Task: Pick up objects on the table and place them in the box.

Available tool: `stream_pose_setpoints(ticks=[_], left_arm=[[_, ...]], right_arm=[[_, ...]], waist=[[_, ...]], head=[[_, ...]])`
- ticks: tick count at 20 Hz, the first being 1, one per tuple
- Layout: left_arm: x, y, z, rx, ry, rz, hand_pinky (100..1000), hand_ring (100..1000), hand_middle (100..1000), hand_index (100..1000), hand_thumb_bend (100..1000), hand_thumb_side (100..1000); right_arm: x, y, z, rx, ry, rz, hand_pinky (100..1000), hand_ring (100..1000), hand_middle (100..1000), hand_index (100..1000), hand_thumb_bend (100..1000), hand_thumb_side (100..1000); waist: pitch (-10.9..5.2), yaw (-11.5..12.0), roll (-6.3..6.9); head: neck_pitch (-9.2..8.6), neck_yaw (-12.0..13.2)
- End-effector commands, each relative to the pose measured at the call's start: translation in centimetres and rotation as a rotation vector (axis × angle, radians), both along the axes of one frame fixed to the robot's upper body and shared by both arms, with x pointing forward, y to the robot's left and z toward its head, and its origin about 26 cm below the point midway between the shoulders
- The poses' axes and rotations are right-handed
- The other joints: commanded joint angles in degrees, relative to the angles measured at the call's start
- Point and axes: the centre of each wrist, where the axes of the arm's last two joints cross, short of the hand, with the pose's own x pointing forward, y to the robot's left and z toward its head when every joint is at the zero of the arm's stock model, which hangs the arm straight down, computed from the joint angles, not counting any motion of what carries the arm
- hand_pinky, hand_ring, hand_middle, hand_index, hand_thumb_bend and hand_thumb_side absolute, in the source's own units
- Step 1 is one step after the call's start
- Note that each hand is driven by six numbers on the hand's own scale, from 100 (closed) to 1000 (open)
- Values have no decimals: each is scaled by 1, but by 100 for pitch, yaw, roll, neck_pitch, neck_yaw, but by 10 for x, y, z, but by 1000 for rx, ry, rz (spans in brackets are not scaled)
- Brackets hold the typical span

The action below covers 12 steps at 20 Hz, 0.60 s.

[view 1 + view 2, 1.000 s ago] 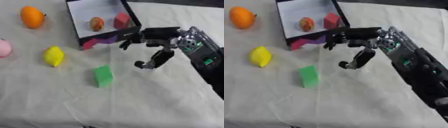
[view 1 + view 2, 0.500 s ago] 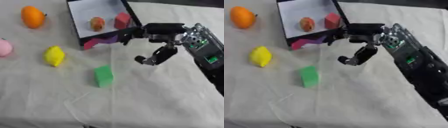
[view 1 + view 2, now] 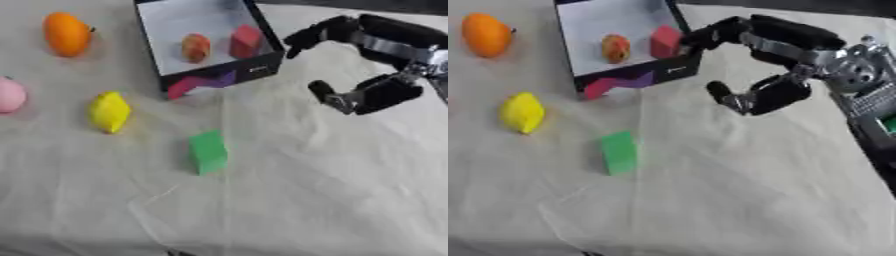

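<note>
The right hand point(image 3: 785, 65) hangs empty with fingers spread, just right of the box point(image 3: 267, 60). A red block point(image 3: 246, 41) and small fruit point(image 3: 195, 47) sit inside. The green block point(image 3: 208, 151) lies well apart, toward the lower left.

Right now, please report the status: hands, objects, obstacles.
Right robot hand open, empty, beside the box. Left not in view. Red block and a round fruit inside; green block, lemon, orange on the cloth. Nothing blocking.

green block point(image 3: 208, 151), yellow lemon point(image 3: 109, 111), black box point(image 3: 219, 75)
</note>
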Motion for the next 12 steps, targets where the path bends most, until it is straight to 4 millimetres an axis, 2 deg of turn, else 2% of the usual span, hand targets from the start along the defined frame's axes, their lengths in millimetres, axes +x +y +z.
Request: stream_pose_setpoints(ticks=[1,7,8,10,12], left_arm=[[0,2,15,46,-38,-14,890,761,598,716,100,792],[-3,-1,21,62,-62,-35,889,761,599,716,100,778],[-4,-2,23,64,-68,-39,889,761,599,716,100,773],[-5,-4,26,68,-80,-50,889,762,599,716,100,767],[-6,-6,30,75,-94,-65,888,762,600,716,100,761]], right_arm=[[-7,-9,13,-4,-23,-3,834,843,760,936,100,100],[-14,-47,7,275,-31,-142,841,861,764,943,100,100],[-16,-54,4,338,-32,-164,843,864,762,940,100,252],[-20,-66,-1,446,-35,-201,844,865,757,938,100,404],[-23,-77,-7,540,-33,-232,840,860,747,932,100,443]], waist=[[-120,-4,135],[-80,-59,202],[-70,-66,213],[-53,-74,228],[-31,-89,246]], head=[[31,-24],[-21,28],[-51,55],[-101,90],[-147,121]])
